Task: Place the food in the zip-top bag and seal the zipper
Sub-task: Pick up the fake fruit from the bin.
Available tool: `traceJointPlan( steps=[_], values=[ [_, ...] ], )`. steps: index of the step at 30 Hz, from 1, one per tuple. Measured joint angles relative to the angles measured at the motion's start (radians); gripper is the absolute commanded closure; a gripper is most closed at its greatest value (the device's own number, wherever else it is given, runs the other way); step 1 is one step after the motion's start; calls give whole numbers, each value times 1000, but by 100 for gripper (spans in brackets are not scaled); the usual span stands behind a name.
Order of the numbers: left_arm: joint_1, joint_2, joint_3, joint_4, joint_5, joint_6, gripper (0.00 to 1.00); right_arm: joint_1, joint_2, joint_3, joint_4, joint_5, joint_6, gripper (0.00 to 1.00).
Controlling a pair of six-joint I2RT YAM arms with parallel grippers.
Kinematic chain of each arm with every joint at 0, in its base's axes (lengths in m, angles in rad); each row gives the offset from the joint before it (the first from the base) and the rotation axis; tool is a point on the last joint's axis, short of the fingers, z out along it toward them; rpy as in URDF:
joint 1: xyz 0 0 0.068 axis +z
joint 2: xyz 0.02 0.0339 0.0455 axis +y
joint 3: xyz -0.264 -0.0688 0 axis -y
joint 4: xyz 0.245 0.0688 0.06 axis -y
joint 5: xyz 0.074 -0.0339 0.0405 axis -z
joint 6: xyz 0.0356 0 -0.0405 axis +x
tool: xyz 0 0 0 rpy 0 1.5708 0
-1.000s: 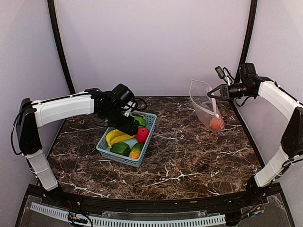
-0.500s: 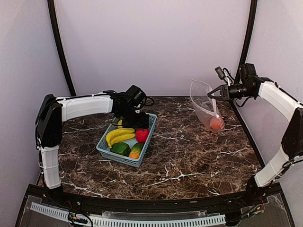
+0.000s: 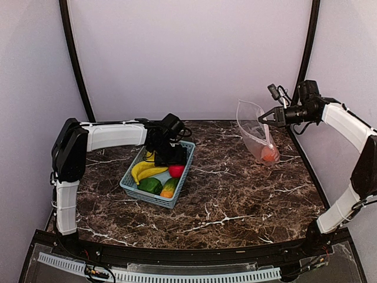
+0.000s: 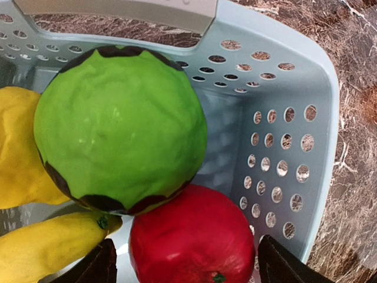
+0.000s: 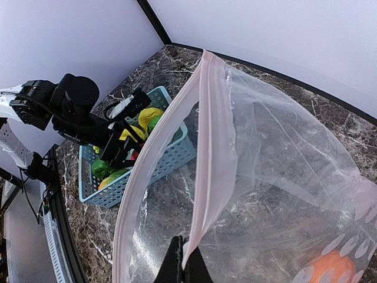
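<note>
Left hand point(image 4: 188, 272): spread wide, down inside the light blue basket point(image 4: 294, 106). Dark fingertips point(image 4: 97, 268) on either side of the pink-red ball point(image 4: 191, 242); contact not discernible. Nothing gripped.

Just beyond the ball and touching it: striped green melon point(image 4: 118, 130), filling about a quarter of the left wrist view. Left of the ball: yellow banana point(image 4: 47, 247). Behind the banana, pressed against the melon: yellow lemon point(image 4: 17, 153). Green pepper point(image 3: 149, 185) at the basket's near end, seen from above and in the right wrist view. Basket flat on the marbled tabletop point(image 3: 235, 194), left of centre.

Right hand point(image 3: 263, 116): pinched shut on the zipper point(image 5: 206, 147), holding up the rim of the zip-top bag point(image 3: 253, 132) at the far right of the tabletop. Mouth gaping, pale pink strip running up and away from the fingers point(image 5: 177, 265). Slider tab not made out. Bag bottom resting on the tabletop, with the orange point(image 3: 270, 154) inside at the lowest corner. Bag well apart from the basket, bare marble between them.
</note>
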Motion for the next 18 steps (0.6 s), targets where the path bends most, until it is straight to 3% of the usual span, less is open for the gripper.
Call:
traceJointPlan(
  steps=[4, 12, 18],
  values=[
    [0, 3, -3, -4, 5, -6, 22, 0, 0, 0, 0, 0, 0, 100],
    [0, 3, -3, -9, 27, -2, 44, 2, 0, 0, 0, 0, 0, 100],
    [0, -2, -3, -15, 27, 16, 53, 2, -1, -1, 0, 0, 0, 100]
  ],
)
